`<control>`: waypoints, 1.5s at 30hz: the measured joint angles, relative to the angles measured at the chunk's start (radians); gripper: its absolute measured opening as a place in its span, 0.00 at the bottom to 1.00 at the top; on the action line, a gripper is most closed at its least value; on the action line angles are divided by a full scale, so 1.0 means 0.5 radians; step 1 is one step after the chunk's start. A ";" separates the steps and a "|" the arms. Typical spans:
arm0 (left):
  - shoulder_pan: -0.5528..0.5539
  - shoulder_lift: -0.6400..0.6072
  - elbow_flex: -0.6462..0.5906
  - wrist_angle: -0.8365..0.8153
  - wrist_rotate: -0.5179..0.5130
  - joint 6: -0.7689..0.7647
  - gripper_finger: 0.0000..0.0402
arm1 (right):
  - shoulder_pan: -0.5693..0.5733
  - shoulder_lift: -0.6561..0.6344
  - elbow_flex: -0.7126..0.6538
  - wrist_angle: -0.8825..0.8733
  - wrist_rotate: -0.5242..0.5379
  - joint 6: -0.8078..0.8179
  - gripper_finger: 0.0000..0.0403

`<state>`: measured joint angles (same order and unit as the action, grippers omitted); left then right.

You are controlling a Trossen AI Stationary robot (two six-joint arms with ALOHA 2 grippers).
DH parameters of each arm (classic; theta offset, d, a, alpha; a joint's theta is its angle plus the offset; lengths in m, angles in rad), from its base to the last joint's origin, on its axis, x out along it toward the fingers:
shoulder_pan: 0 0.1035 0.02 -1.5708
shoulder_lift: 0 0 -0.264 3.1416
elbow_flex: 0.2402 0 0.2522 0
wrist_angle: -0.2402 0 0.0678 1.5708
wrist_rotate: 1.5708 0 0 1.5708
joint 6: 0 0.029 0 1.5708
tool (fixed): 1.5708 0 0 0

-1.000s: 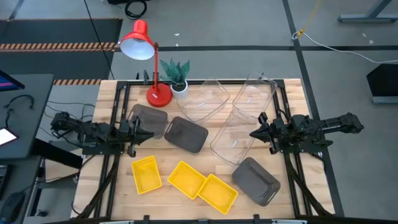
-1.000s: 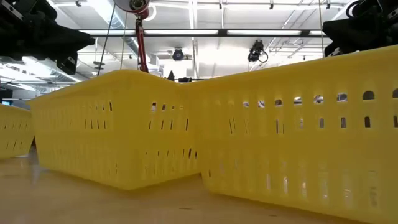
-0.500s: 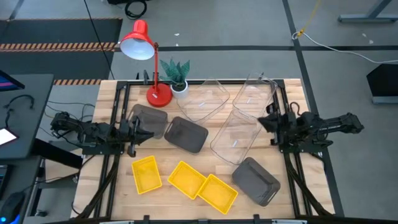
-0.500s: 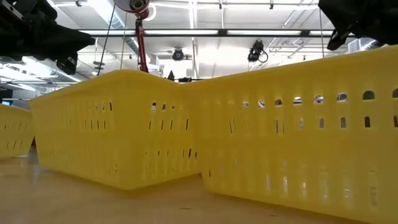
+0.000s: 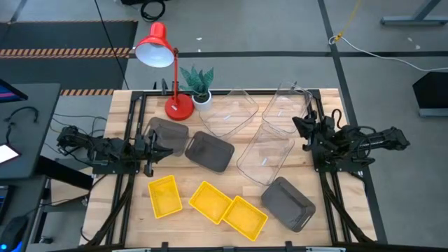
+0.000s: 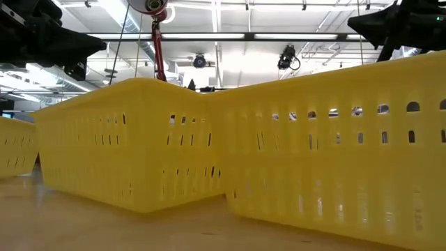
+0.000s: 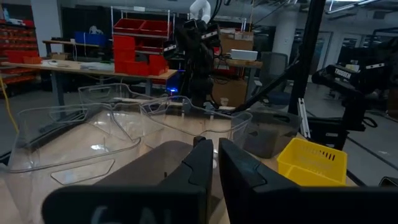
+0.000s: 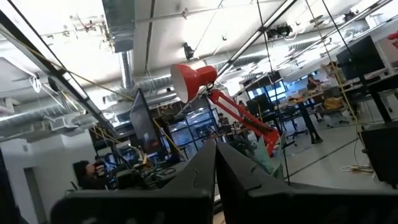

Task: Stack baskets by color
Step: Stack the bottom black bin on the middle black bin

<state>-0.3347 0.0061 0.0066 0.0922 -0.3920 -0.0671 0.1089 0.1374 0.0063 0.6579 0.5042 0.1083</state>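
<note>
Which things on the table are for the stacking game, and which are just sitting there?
For the job:
- three yellow baskets
- three dark grey baskets
- three clear baskets

Just sitting there:
- red lamp
- small potted plant

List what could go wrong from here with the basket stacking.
1. The clear baskets lie tipped and overlapping; gripping one may drag or topple the others.
2. The right gripper hangs, shut, beside those clear baskets, so a swing could knock them.
3. The red lamp and potted plant stand close behind the grey baskets; a reach there might tip them.
</note>
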 joint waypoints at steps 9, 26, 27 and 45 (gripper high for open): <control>0.000 0.000 0.000 0.000 0.000 0.001 0.07 | -0.059 0.000 0.000 -0.070 0.006 -0.150 0.04; 0.000 0.000 0.000 0.000 0.001 0.002 0.07 | -0.288 0.411 0.369 -0.829 -0.271 -0.163 0.02; 0.000 0.000 0.000 0.000 0.000 0.002 0.07 | -0.288 0.430 0.411 -0.900 -0.271 -0.161 0.02; -0.001 0.000 0.000 0.000 0.000 0.002 0.06 | -0.013 0.957 1.175 -2.342 -0.598 0.362 0.02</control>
<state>-0.3350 0.0059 0.0067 0.0921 -0.3919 -0.0659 0.1025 0.6157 0.5937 -0.5130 0.2050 0.2894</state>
